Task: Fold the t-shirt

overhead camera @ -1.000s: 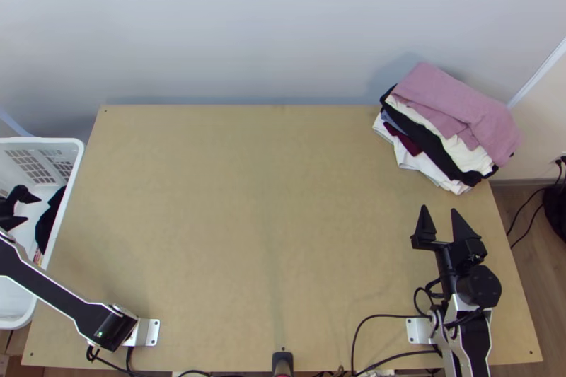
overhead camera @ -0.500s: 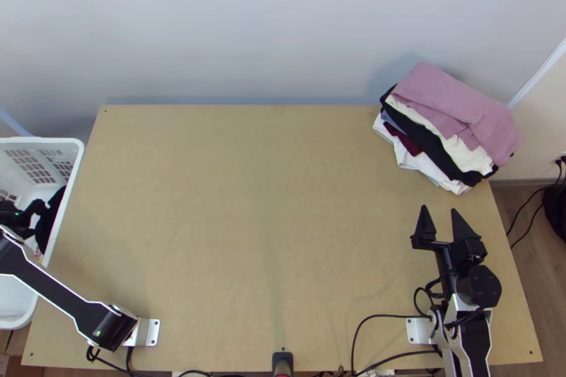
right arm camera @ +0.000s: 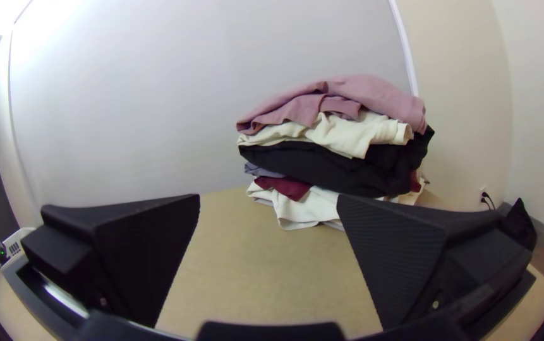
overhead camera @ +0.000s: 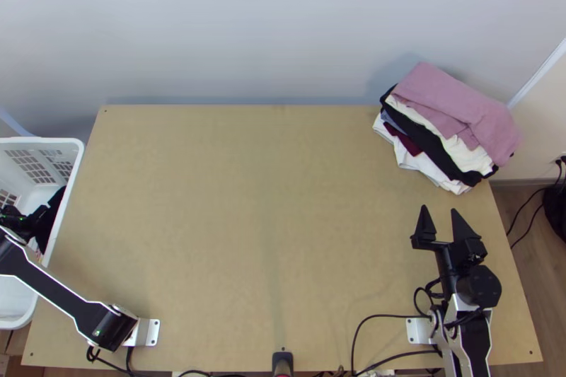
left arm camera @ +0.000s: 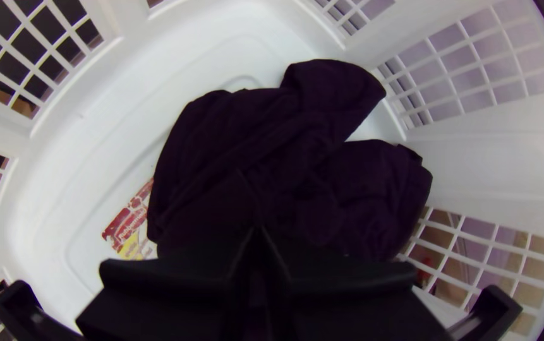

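A dark, almost black t-shirt (overhead camera: 48, 218) lies bunched at the bottom of the white basket; in the left wrist view the dark t-shirt (left arm camera: 284, 145) shows a loose flap at one end. Down inside the basket is my left gripper (overhead camera: 22, 220), at the shirt's edge. In the left wrist view, my left gripper (left arm camera: 256, 232) is closed on a part of the dark cloth, which lies around its fingertips. My right gripper (overhead camera: 440, 213) stands open over the table's right side; in the right wrist view, the right gripper (right arm camera: 268, 199) has nothing between its fingers.
The white basket (overhead camera: 60, 142) stands against the table's left edge, with a red and yellow packet (left arm camera: 129, 221) in it. A pile of folded clothes (overhead camera: 456, 108), pink on top, lies at the far right corner of the wooden table (overhead camera: 262, 221).
My left gripper was open a second ago; it has gone deeper into the basket towards the dark cloth and closed on it. The right arm has kept still.
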### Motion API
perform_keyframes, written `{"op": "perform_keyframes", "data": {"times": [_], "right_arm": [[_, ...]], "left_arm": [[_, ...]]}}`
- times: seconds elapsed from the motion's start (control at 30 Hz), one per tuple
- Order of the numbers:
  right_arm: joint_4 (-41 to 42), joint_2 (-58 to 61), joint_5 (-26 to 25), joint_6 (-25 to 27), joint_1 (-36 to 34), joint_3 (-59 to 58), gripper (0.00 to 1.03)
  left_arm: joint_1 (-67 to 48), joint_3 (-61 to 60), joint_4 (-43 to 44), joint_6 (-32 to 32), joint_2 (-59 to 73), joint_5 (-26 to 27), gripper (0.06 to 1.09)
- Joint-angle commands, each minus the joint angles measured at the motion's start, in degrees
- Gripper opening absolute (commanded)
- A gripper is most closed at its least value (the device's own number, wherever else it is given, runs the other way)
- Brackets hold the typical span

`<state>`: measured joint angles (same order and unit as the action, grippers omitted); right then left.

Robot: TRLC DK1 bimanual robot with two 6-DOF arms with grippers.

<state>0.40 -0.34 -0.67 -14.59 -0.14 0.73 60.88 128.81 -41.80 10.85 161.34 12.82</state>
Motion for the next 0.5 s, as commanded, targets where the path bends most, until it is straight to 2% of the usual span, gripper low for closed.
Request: {"op": "perform_keyframes", "data": {"times": [0.0, 0.47], "right_arm": [[-1.28, 0.25, -0.74, -0.62, -0.21, -0.2, 0.98], [-1.28, 0.25, -0.74, -0.62, -0.21, -0.2, 0.98]], "left_arm": [[0.9, 0.91, 0.32, 1.19, -0.76, 0.54, 0.1], [0.82, 0.91, 1.55, -9.36, -21.06, 7.57, 0.09]]}}
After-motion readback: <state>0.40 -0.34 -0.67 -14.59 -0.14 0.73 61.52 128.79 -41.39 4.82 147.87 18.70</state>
